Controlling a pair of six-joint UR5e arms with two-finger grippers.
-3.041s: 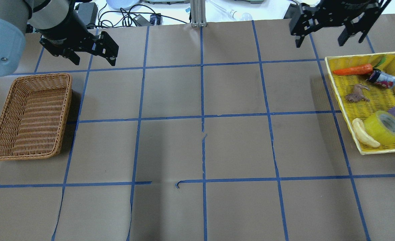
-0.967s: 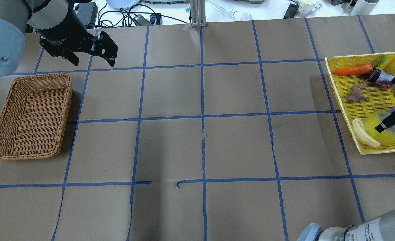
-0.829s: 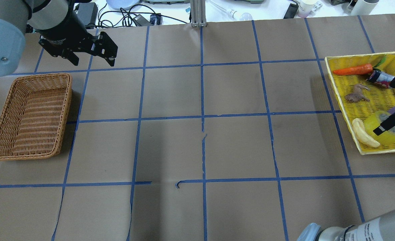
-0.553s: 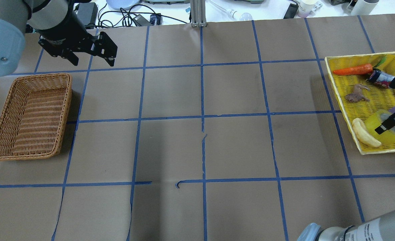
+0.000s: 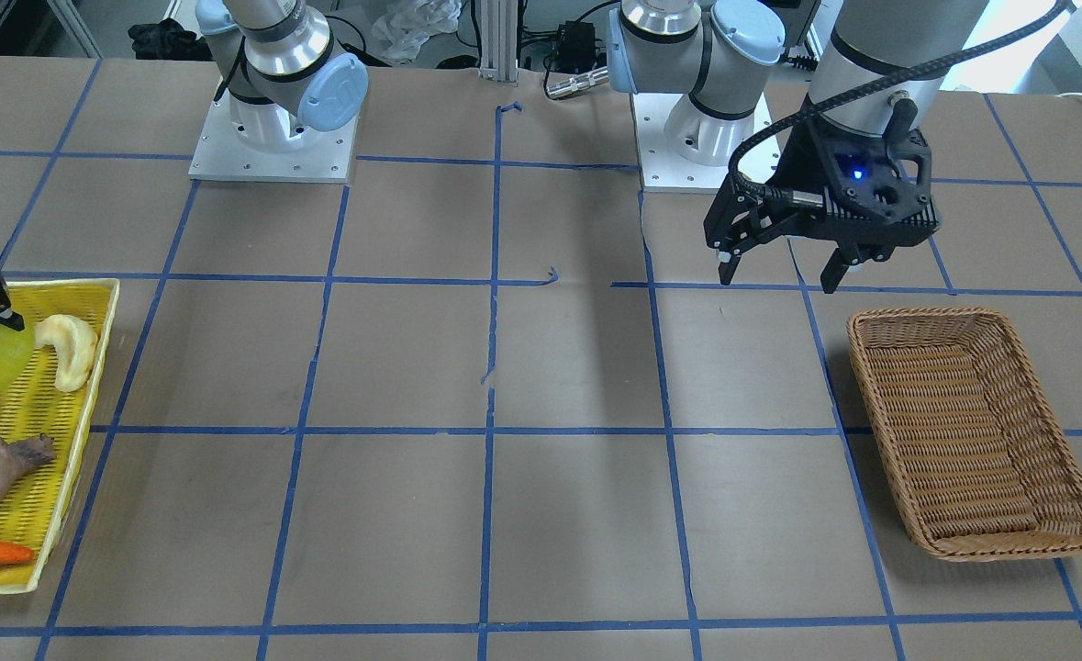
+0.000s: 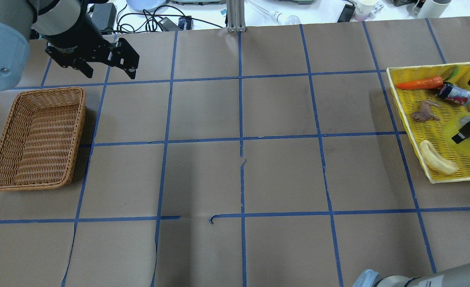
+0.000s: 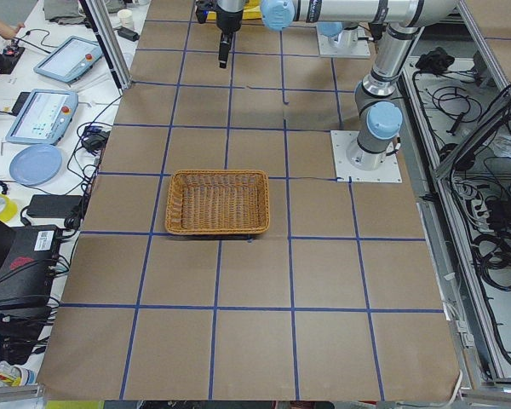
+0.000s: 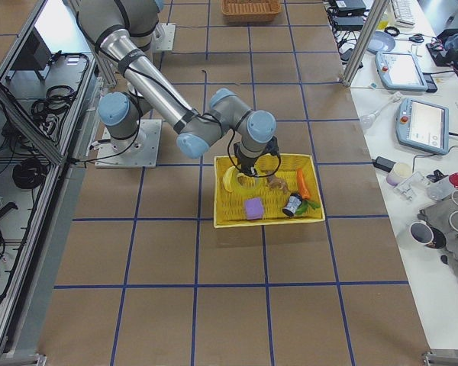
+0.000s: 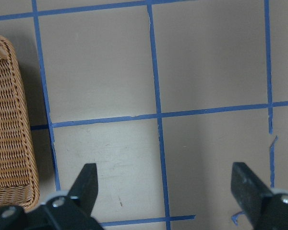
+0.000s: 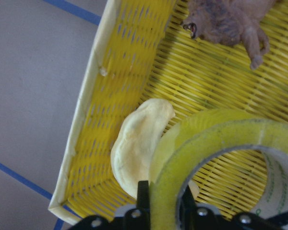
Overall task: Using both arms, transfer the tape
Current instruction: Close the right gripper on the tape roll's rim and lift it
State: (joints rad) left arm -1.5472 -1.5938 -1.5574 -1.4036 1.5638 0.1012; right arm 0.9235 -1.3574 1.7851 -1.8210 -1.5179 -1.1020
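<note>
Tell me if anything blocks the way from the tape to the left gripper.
Nothing visible does. The right gripper holds the tape over the yellow tray; between it and the open left gripper lies only the bare table.

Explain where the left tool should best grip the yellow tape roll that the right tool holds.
Probably the free part of the ring wall of the tape, opposite where the right tool pinches it. The core is hollow, so the open left tool could put one finger through the hole and one outside, coming from the side away from the right tool.
</note>
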